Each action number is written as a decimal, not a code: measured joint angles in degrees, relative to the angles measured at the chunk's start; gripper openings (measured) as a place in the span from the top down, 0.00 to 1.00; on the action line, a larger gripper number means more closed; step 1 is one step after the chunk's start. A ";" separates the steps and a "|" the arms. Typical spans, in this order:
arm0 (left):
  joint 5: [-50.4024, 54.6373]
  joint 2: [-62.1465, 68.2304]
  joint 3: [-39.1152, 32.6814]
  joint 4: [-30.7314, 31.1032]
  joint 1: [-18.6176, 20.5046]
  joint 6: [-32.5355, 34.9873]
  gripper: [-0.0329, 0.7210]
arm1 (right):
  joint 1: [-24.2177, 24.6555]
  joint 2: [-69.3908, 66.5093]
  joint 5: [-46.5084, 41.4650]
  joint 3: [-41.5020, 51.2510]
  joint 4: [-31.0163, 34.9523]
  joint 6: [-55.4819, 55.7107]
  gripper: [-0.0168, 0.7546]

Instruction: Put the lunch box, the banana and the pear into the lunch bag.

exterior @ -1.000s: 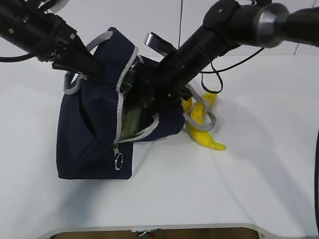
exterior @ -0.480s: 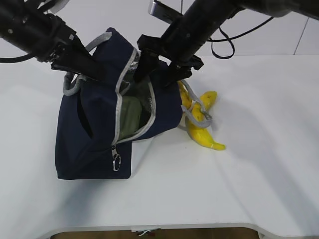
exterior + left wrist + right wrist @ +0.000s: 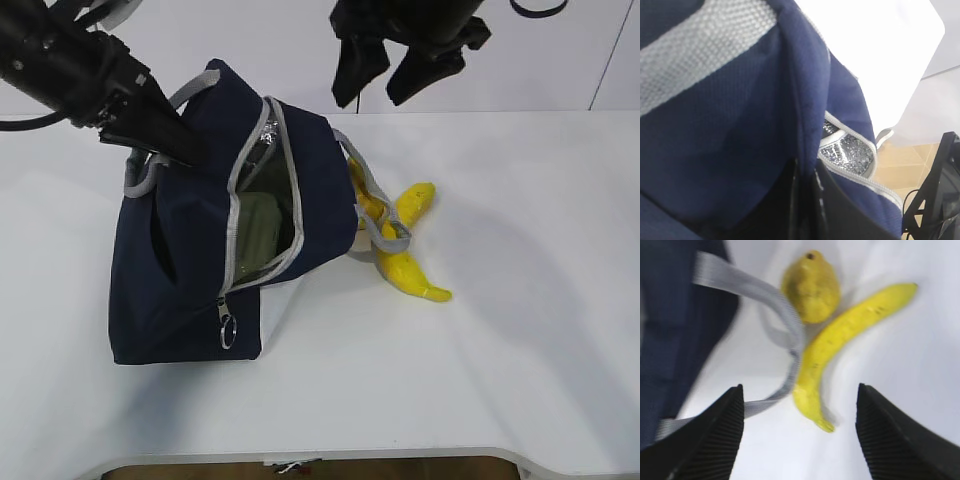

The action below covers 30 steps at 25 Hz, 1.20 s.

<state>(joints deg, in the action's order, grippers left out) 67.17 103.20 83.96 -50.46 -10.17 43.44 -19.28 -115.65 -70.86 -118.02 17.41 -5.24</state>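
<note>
Right claw [image 3: 800, 435] hangs wide open and empty over the curved, speckled yellow banana [image 3: 840, 342], firm but bruisable, best pinched mid-length.

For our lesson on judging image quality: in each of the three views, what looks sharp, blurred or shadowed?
Exterior view: evenly lit, sharp, soft shadow beside the banana. Left wrist view: very close, the lunch bag fabric weave sharp, the background washed out. Right wrist view: motion-blurred; the pear looks soft, but the right gripper's fingers look sharp.
</note>
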 joint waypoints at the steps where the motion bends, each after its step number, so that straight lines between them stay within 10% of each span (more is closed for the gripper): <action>1: 0.11 0.00 0.00 0.15 0.00 0.00 0.96 | 0.00 0.84 -0.08 1.13 -1.59 0.14 0.26; 14: 0.98 0.00 0.00 6.64 0.00 -3.16 0.96 | 0.00 3.31 -0.54 9.41 -19.43 10.19 0.26; 30: 1.81 0.00 0.00 6.77 0.00 -3.63 0.96 | 0.00 -9.20 -0.13 9.34 -16.84 13.50 0.32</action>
<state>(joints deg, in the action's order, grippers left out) 68.97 103.20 83.96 -43.69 -10.17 39.81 -19.28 -124.85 -70.98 -108.68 0.57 8.26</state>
